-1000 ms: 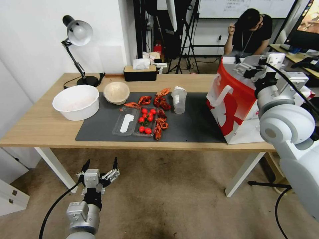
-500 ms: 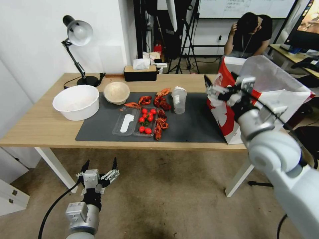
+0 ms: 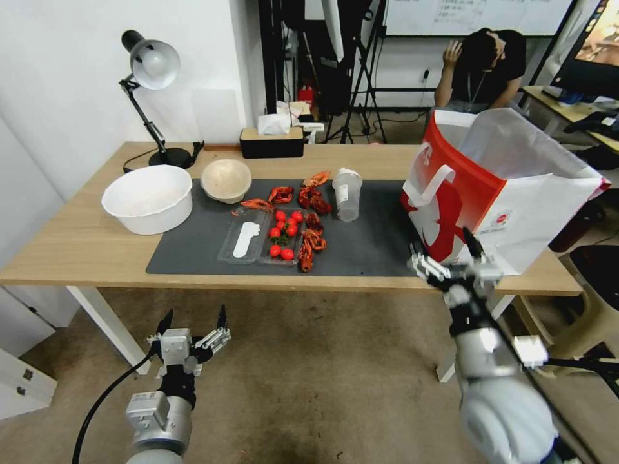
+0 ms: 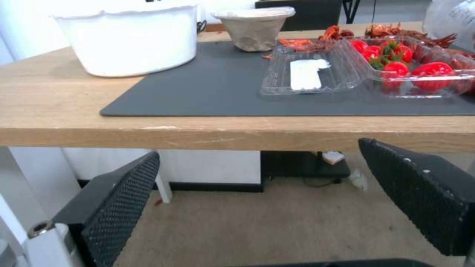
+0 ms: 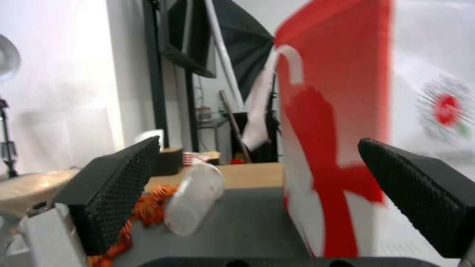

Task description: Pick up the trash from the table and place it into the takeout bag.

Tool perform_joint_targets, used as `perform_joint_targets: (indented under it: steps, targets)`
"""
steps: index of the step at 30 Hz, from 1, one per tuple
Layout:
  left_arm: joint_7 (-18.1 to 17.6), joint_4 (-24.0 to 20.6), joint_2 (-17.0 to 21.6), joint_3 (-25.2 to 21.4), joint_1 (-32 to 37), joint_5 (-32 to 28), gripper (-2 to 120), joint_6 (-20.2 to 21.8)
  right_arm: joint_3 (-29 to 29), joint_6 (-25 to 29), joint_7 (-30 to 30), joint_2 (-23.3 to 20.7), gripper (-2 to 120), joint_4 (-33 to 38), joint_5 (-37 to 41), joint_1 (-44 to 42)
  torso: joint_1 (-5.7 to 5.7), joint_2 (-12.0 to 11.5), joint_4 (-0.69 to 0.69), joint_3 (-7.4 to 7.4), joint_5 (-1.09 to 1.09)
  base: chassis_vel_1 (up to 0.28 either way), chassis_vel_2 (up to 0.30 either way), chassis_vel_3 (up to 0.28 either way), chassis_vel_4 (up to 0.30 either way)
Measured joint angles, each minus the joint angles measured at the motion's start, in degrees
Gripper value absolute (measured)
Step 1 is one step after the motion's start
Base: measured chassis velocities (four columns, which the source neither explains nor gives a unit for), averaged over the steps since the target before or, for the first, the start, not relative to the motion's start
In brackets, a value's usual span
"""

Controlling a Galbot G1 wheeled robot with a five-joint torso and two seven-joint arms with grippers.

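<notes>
**Right arm dropping from bag to table edge**

The right gripper, a second ago up at the bag's mouth and half a second ago beside its red front, is now hanging low at the table's near edge, just in front of the bag, fingers spread and holding nothing. The left gripper is staying parked below the table's front edge, fingers apart and empty.

The bag is standing upright on the table's right end, its mouth open, a red figure on the front and a small round red logo on the white side; its wording is too small to read.

On the mat the lidded cup is lying on its side, left of the bag. The beige bowl is sitting at the mat's far left corner, next to a white tub. Between them are lying red crayfish and a clear tray with tomatoes. A lamp and a tissue box are standing at the far edge.
</notes>
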Motion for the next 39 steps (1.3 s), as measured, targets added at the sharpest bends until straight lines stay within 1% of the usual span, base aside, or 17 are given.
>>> perform_joint_targets:
  steps: [1,4,5,7,9,11,20,29,39]
  targets:
    - [0.0,0.0,0.0,0.0,0.0,0.0,100,0.0,0.0,0.0,0.0,0.0,100,0.0,0.0,0.0,0.00,0.0,0.00,0.00,0.00,0.000,0.000,0.000,0.000]
    - [0.0,0.1,0.2,0.2,0.0,-0.1,100,-0.3,0.0,4.2,0.1,2.7,100,-1.6,-2.2,-3.8,0.00,0.0,0.00,0.00,0.01,0.000,0.000,0.000,0.000]
    - [0.0,0.1,0.2,0.2,0.0,-0.1,100,-0.3,0.0,4.2,0.1,2.7,100,-1.6,-2.2,-3.8,0.00,0.0,0.00,0.00,0.01,0.000,0.000,0.000,0.000]
    - [0.0,0.1,0.5,0.2,0.0,-0.2,100,-0.3,0.0,6.8,0.0,4.0,100,-2.6,-2.7,-5.5,0.00,0.0,0.00,0.00,0.01,0.000,0.000,0.000,0.000]
    - [0.0,0.1,0.6,0.2,0.0,-0.2,100,-0.3,0.0,7.1,0.0,4.2,100,-2.7,-2.7,-5.7,0.00,0.0,0.00,0.00,0.01,0.000,0.000,0.000,0.000]
    - [0.0,0.1,0.9,0.1,0.0,-0.3,100,-0.3,0.5,9.0,-0.2,4.8,100,-3.8,-2.8,-6.9,0.00,0.0,0.00,0.00,0.01,0.000,0.000,0.000,0.000]
    - [0.1,0.1,0.9,0.1,-0.3,-0.9,100,-0.3,0.5,9.8,-0.2,4.8,100,-4.1,-2.9,-7.5,0.00,0.0,0.00,0.00,0.01,0.000,0.000,0.000,0.000]
    - [0.1,-0.2,0.8,0.0,0.1,-0.9,100,-0.5,-1.6,8.9,-0.9,4.5,100,-4.4,-2.9,-6.8,0.00,0.0,0.00,0.01,0.01,0.000,0.000,0.000,0.000]
    - [0.1,-0.2,0.5,0.1,0.4,-0.9,100,-0.8,-2.1,8.4,-1.4,4.3,100,-4.3,-2.9,-6.2,0.00,0.0,0.00,0.01,0.01,0.000,0.000,0.000,0.000]
